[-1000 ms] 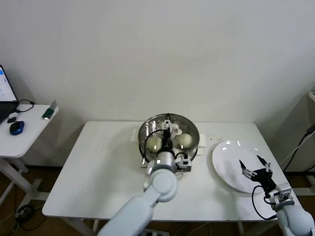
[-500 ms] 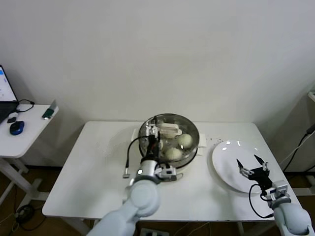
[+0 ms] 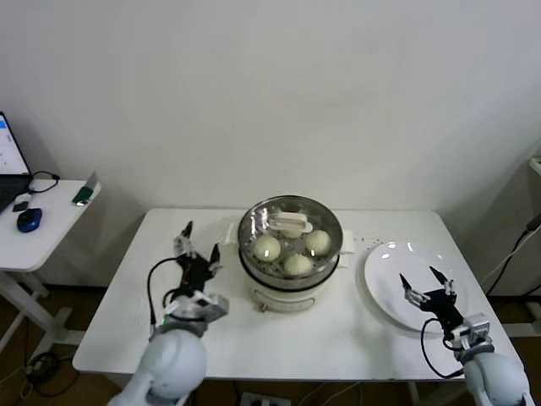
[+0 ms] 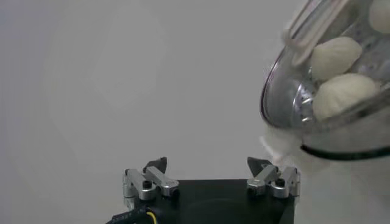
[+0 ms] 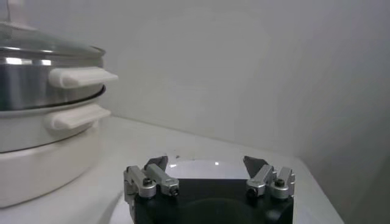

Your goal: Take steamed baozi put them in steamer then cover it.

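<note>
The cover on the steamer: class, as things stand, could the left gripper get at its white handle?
Probably yes. The left gripper hangs open above the table beside the steamer, with nothing between them, and the handle stands exposed on top of the cover. The right gripper is over the plate, out of the way.

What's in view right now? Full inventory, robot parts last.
Round creamy-white steamed baozi: four visible, inside the steamer.
Shiny stainless-steel steamer basket: one, on a white pot base, table centre.
Clear glass cover with white handle: one, seated on the steamer.
Flat white plate: one, bare, right of the steamer.
White rectangular table: one, bearing all of these.
White side desk: one, far left, holding a blue mouse.
Left gripper: fingers open, above the table left of the steamer.
Right gripper: fingers open, over the plate.
</note>
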`<move>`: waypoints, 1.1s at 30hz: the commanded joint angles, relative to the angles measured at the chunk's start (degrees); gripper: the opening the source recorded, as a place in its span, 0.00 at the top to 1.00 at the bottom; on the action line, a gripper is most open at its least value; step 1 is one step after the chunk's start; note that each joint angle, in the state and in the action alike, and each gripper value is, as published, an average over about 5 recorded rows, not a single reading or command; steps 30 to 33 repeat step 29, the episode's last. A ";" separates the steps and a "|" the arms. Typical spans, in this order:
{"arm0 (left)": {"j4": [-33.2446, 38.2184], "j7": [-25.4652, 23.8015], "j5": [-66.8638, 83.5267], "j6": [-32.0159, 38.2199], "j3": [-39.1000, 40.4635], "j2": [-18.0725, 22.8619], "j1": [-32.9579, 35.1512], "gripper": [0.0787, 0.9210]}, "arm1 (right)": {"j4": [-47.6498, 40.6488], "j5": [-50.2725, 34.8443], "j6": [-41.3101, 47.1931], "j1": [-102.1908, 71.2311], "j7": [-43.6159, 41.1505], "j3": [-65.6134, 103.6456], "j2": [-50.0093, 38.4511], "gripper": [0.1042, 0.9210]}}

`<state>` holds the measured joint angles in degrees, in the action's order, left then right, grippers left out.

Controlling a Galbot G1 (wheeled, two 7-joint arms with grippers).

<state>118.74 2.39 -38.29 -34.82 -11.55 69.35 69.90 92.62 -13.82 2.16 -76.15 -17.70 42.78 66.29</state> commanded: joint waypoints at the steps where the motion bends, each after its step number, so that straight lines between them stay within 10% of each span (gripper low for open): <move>1: -1.61 3.39 43.24 39.23 -23.80 2.53 17.72 0.12 | 3.39 -2.12 -2.27 -3.29 -0.37 0.49 1.94 0.12; 33: -6.88 -2.64 47.57 40.17 -25.61 5.54 22.88 0.12 | 6.52 -2.08 -7.42 -8.10 -1.41 1.91 4.96 0.12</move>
